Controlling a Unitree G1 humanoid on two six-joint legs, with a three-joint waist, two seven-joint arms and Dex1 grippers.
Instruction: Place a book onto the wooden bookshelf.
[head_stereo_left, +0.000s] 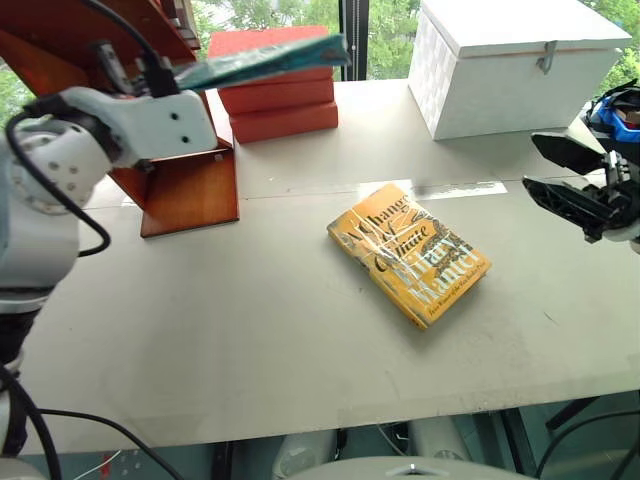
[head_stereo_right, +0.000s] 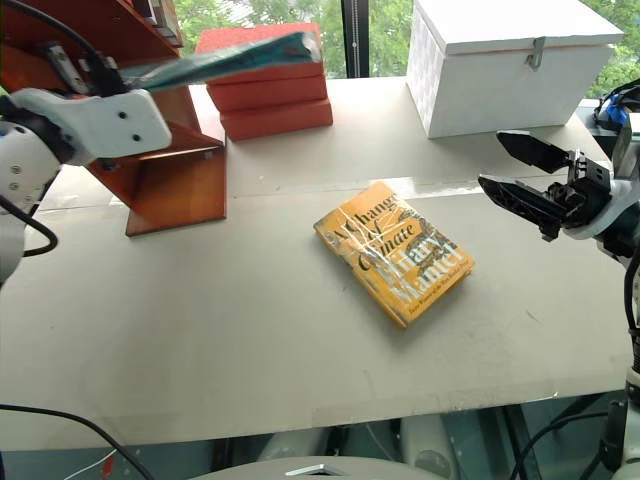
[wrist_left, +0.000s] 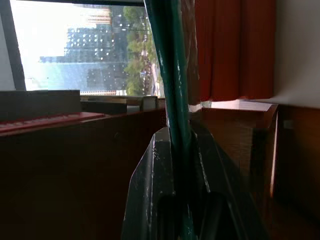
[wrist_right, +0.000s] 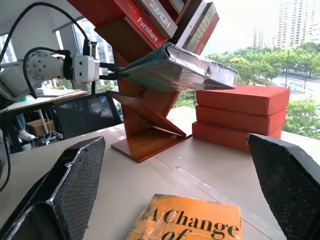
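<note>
The book (wrist_right: 175, 67) hung level in the air beside the wooden bookshelf (head_stereo_left: 185, 190), pinched at one end by the left hand (head_stereo_left: 165, 75). Stiff but glossy-wrapped, it probably risked slipping; a deeper hold looked safer. The right hand (head_stereo_right: 525, 175) hovered spread above the counter (head_stereo_left: 250, 330).

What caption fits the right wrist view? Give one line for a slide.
Left gripper holds the teal book level beside the wooden bookshelf, above the yellow book.
</note>
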